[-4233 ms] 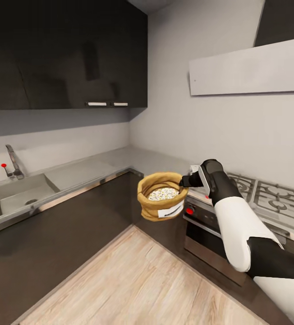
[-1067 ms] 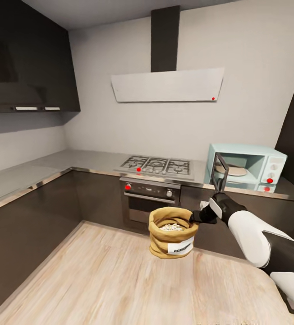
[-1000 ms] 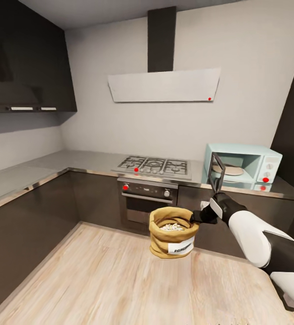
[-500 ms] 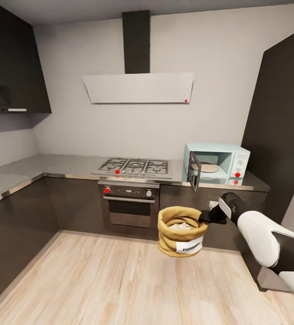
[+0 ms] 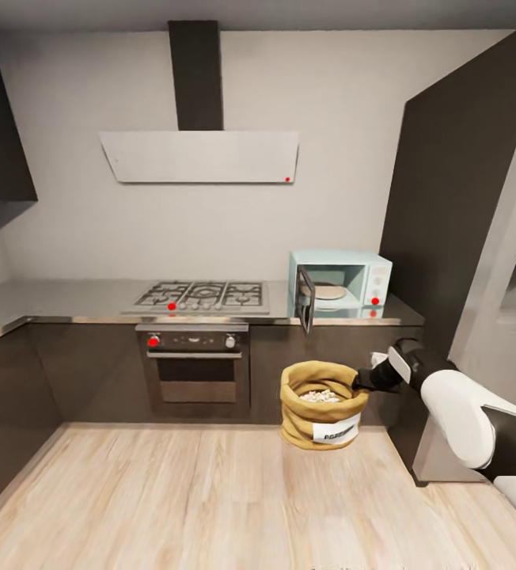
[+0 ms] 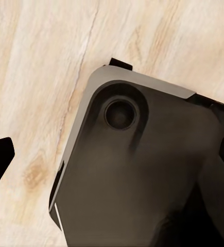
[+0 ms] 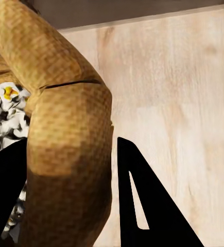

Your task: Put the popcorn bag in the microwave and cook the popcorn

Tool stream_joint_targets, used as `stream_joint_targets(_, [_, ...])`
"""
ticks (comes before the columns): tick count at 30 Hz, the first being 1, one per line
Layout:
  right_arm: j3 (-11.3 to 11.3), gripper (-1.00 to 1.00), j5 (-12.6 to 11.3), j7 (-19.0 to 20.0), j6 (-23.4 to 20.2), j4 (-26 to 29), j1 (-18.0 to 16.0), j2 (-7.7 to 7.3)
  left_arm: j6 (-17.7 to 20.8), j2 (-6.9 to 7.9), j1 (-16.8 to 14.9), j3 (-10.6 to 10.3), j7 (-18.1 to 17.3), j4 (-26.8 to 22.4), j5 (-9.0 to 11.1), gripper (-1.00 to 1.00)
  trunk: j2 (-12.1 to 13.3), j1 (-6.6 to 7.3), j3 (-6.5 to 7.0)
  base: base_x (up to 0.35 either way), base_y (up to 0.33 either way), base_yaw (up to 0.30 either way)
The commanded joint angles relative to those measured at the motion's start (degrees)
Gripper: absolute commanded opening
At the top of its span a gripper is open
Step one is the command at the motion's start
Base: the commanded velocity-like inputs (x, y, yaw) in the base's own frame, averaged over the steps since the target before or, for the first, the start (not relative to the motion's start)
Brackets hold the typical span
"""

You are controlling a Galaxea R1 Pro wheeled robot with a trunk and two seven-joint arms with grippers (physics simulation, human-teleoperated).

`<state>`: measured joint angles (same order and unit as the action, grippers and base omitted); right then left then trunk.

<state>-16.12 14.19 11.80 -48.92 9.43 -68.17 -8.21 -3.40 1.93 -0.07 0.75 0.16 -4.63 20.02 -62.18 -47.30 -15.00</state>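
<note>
In the head view the tan burlap popcorn bag [image 5: 320,405] hangs in the air above the wooden floor, label facing me. My right gripper [image 5: 361,381] is shut on its rolled rim. Pale popcorn [image 5: 319,394] fills the bag. In the right wrist view the rim of the popcorn bag [image 7: 70,134] sits pinched between the two dark fingers [image 7: 142,206], with popcorn [image 7: 3,110] beside it. The pale blue microwave [image 5: 361,279] stands on the grey countertop [image 5: 60,299], behind and above the bag, its door [image 5: 305,298] swung open. My left gripper [image 6: 112,164] stands open over the robot's dark base.
A gas hob [image 5: 202,294] with an oven [image 5: 198,366] below it lies left of the microwave, under a grey hood [image 5: 199,156]. A tall fridge with a dark side [image 5: 448,229] rises right of the microwave. Dark cabinet fronts [image 5: 84,368] line the wall above the wooden floor [image 5: 171,499].
The camera has turned to the right, so the hob and microwave have slid left in the picture. The bag stays held in my right gripper, in the same place relative to the arm.
</note>
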Motion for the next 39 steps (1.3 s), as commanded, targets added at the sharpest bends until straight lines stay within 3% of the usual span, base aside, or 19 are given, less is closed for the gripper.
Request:
stream_joint_targets(1, [-0.4,-1.0,0.4,0.4,-0.2,0.1,0.0,-0.39,-0.1,0.0,0.0,0.0,0.0,0.0,0.2,1.0,0.0,0.0,-0.04,0.0,0.0,-0.277])
stream_joint_targets(5, [-0.4,-1.0,-0.9,0.5,-0.3,0.2,0.0,-0.94,-0.1,0.0,0.0,0.0,0.0,0.0,0.2,1.0,0.0,0.0,0.08,0.0,0.0,-0.277])
stream_joint_targets(27, [-0.3,-1.0,-1.0,0.6,-0.4,0.5,0.0,-1.11,-0.1,0.0,0.0,0.0,0.0,0.0,0.2,1.0,0.0,0.0,0.68,0.0,0.0,-0.273])
stream_joint_targets(39, [-0.3,-1.0,-1.0,0.1,-0.5,0.7,0.0,-1.24,-0.1,0.02,0.0,0.0,0.0,0.0,0.2,1.0,0.0,0.0,0.69,0.0,0.0,-0.026])
